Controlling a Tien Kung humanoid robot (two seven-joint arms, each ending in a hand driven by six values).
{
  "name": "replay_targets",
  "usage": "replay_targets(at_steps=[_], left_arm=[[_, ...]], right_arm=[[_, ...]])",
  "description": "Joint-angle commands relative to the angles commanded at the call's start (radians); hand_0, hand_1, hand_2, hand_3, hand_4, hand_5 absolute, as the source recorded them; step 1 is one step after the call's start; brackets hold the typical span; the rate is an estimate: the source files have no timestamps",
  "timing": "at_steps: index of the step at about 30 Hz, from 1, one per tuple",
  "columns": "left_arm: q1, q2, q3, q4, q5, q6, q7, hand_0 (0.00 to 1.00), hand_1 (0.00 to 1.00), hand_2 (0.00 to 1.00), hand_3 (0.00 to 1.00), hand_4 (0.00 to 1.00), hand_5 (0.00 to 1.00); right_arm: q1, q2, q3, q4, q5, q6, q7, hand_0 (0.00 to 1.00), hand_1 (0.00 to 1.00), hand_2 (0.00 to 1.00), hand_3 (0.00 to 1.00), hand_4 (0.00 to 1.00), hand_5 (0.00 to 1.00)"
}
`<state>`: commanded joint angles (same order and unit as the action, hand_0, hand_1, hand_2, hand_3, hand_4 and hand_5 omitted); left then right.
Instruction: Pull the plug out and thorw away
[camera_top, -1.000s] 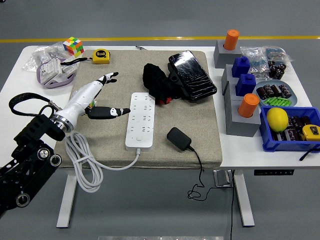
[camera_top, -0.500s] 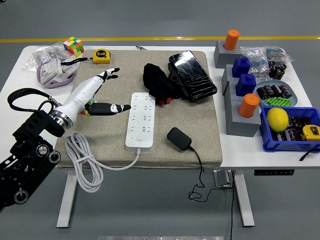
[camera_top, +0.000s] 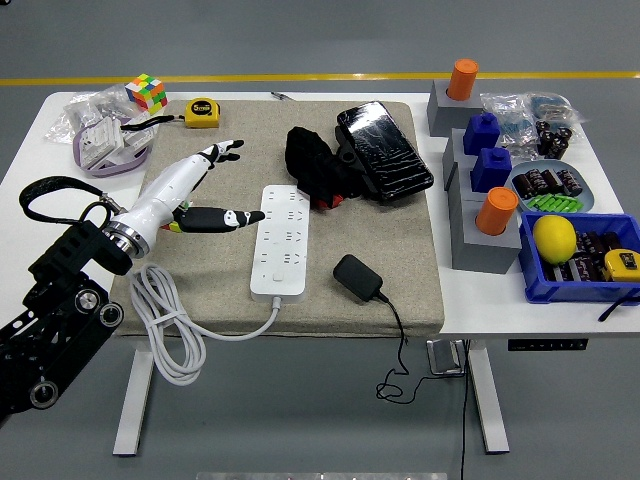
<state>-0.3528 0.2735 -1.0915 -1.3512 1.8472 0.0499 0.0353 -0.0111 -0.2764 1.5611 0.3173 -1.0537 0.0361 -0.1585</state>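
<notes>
A white power strip (camera_top: 280, 240) lies on the beige mat (camera_top: 400, 260), its white cable (camera_top: 165, 325) looping off the mat's near left edge. A black plug adapter (camera_top: 357, 276) lies loose on the mat to the right of the strip, its black cord hanging over the table's front edge. My left hand (camera_top: 215, 190) reaches in from the left, fingers spread, thumb tip well above the strip's left edge. It holds nothing. The right arm is out of view.
A black cloth (camera_top: 318, 165) and a black wrapped slab (camera_top: 385, 150) lie at the mat's back. Rubik's cube (camera_top: 146, 92), yellow tape measure (camera_top: 203, 111) and bags sit back left. Grey blocks with blue and orange pegs (camera_top: 483, 215) and a blue bin (camera_top: 580, 255) with a lemon stand at the right.
My left hand has moved a little to the right and up, its thumb now closer to the strip's left edge. The strip and the plug adapter have not moved.
</notes>
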Motion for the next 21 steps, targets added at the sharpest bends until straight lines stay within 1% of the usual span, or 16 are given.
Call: replay_targets(at_steps=[6,10,13,16,21], left_arm=[[0.009,-0.004,-0.004,-0.002,-0.001,-0.003,0.001,0.806,0.887,0.870,0.949,0.974,0.452],[0.008,-0.002,-0.001,-0.002,0.000,-0.005,0.004,0.807,0.887,0.869,0.947,0.973,0.453],[0.009,0.008,0.003,-0.003,0.003,-0.012,0.011,0.807,0.887,0.869,0.947,0.973,0.453],[0.008,0.017,0.003,-0.004,0.002,-0.014,0.014,0.805,0.886,0.870,0.947,0.973,0.452],[0.013,0.023,0.009,-0.010,0.003,-0.017,0.015,0.805,0.886,0.870,0.947,0.973,0.452]], right_arm=[[-0.005,0.000,0.001,0.000,-0.002,-0.002,-0.002,0.569,0.644,0.669,0.560,0.960,0.451],[-0.005,-0.005,-0.018,0.015,0.010,-0.003,-0.002,0.569,0.644,0.669,0.561,0.960,0.451],[-0.006,-0.003,-0.015,0.019,0.010,-0.006,-0.002,0.569,0.644,0.669,0.561,0.960,0.451],[-0.009,0.004,-0.014,0.014,0.007,0.002,-0.005,0.569,0.645,0.668,0.561,0.960,0.451],[-0.009,0.002,-0.010,0.017,0.006,-0.002,-0.007,0.569,0.645,0.668,0.561,0.960,0.451]])
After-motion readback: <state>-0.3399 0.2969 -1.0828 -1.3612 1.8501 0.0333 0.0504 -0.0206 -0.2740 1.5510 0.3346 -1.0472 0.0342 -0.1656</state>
